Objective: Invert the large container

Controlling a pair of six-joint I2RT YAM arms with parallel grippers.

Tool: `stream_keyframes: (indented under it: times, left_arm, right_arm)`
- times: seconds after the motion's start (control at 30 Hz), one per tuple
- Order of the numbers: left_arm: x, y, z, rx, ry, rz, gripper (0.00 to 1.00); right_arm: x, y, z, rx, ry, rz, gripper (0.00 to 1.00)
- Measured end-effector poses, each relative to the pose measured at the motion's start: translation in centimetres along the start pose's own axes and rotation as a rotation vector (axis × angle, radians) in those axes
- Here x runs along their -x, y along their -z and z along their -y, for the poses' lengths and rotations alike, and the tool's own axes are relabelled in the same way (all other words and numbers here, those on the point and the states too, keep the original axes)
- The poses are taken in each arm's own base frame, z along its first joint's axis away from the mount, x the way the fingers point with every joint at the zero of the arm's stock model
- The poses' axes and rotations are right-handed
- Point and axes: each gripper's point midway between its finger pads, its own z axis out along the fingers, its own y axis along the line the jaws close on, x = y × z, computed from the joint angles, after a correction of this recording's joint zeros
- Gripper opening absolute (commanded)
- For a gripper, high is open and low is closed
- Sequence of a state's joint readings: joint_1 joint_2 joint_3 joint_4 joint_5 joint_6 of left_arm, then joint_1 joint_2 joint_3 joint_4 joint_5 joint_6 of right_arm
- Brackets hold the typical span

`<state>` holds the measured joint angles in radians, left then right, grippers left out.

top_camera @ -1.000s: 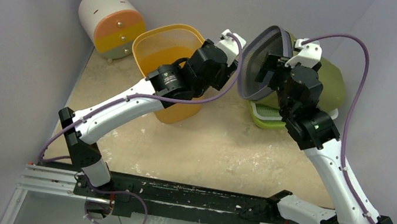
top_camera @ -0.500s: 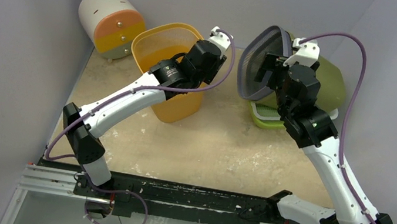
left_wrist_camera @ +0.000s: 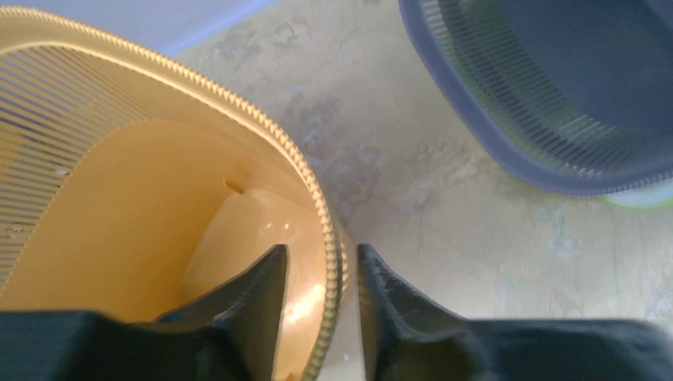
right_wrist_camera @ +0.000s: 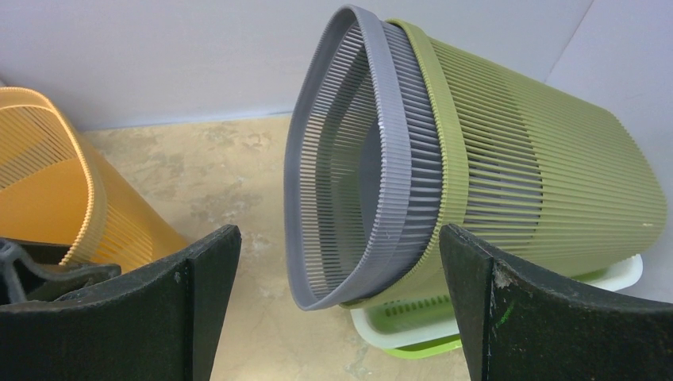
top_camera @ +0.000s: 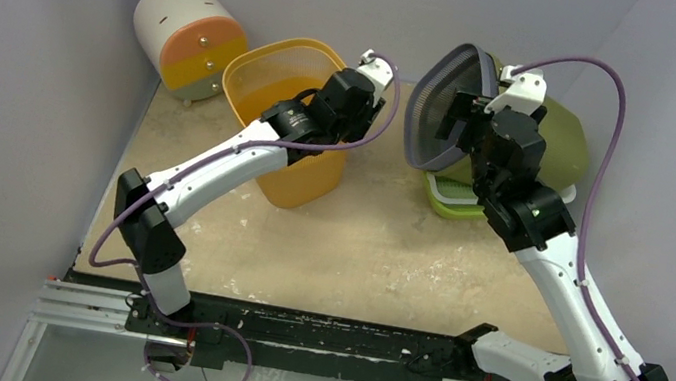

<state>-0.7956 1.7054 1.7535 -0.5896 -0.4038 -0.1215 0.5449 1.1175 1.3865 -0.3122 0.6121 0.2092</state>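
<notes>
The large orange slatted basket (top_camera: 293,93) stands upright with its mouth up at the back centre-left. My left gripper (top_camera: 352,124) sits over its right rim. In the left wrist view my left gripper (left_wrist_camera: 321,262) straddles the beaded rim (left_wrist_camera: 305,171), one finger inside and one outside, with small gaps on both sides. My right gripper (top_camera: 456,117) is wide open and empty. In the right wrist view my right gripper (right_wrist_camera: 340,232) faces the mouth of a grey basket (right_wrist_camera: 381,159), and the orange basket (right_wrist_camera: 48,175) shows at the left.
The grey basket (top_camera: 438,99) is nested in a green basket (top_camera: 563,143) lying on its side on a white and green tray (top_camera: 449,199). A white and orange cylinder (top_camera: 186,31) lies at the back left. Walls close in on the left, back and right.
My left gripper has come down over the orange basket's right rim. The right arm has barely moved.
</notes>
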Motion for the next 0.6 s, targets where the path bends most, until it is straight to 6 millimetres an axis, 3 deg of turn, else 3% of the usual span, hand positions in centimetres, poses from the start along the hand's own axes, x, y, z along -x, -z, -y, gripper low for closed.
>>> stream_keyframes:
  times: [0.07, 0.4, 0.6]
  left_arm:
    - [-0.5, -0.9, 0.3, -0.003, -0.002, -0.012, 0.00]
    - [0.0, -0.9, 0.5, -0.026, 0.016, 0.014, 0.00]
    - [-0.3, 2.2, -0.4, -0.044, 0.107, 0.053, 0.00]
  right_arm:
    - [-0.2, -0.1, 0.1, -0.004, 0.002, -0.003, 0.96]
    - [0.0, 0.7, 1.8, -0.050, -0.009, 0.015, 0.96]
    - [-0.7, 0.9, 3.7, -0.104, -0.010, 0.015, 0.96]
